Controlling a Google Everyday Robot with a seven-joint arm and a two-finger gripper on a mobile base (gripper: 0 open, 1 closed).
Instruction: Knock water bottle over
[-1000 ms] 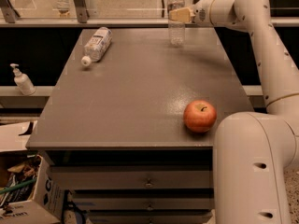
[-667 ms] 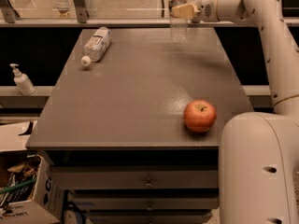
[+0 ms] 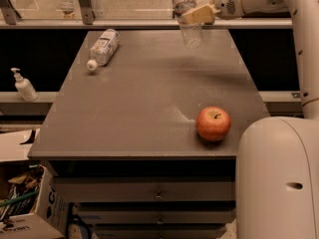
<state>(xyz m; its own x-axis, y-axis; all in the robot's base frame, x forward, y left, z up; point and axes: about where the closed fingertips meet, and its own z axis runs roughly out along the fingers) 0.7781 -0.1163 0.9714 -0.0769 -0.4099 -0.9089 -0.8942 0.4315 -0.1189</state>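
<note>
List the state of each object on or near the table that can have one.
Water bottle: held tilted in the gripper, not knocked over.
Gripper: at the bottle's middle.
Labelled bottle: lying on its side.
Apple: resting stem up.
Pump dispenser: upright.

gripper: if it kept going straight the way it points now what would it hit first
The water bottle. The gripper points left over the far edge of the table, and the tilted bottle is already held between its fingers, though depth is hard to judge.
</note>
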